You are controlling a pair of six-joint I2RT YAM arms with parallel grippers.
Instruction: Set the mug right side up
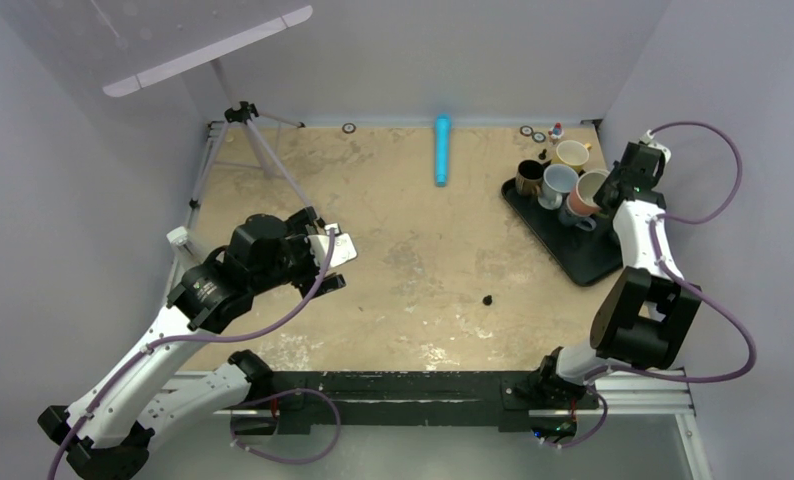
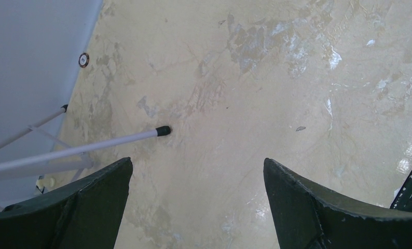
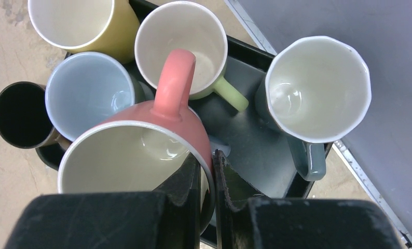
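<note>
A pink mug (image 3: 141,129) with a cream inside sits mouth-up over the black tray (image 3: 245,116), its handle pointing away from me. My right gripper (image 3: 208,155) is shut on its rim, one finger inside and one outside. In the top view the pink mug (image 1: 588,190) is at the tray's (image 1: 573,255) far right under the right gripper (image 1: 613,190). My left gripper (image 2: 197,166) is open and empty above bare table; in the top view the left gripper (image 1: 328,262) hovers at mid-left.
Several other mugs stand mouth-up on the tray: yellow (image 3: 84,26), light blue (image 3: 87,91), black (image 3: 19,114), cream with green handle (image 3: 186,46), grey-green (image 3: 315,88). A tripod (image 1: 258,145) stands far left, its leg (image 2: 90,145) near the left gripper. A blue cylinder (image 1: 441,150) lies at the back.
</note>
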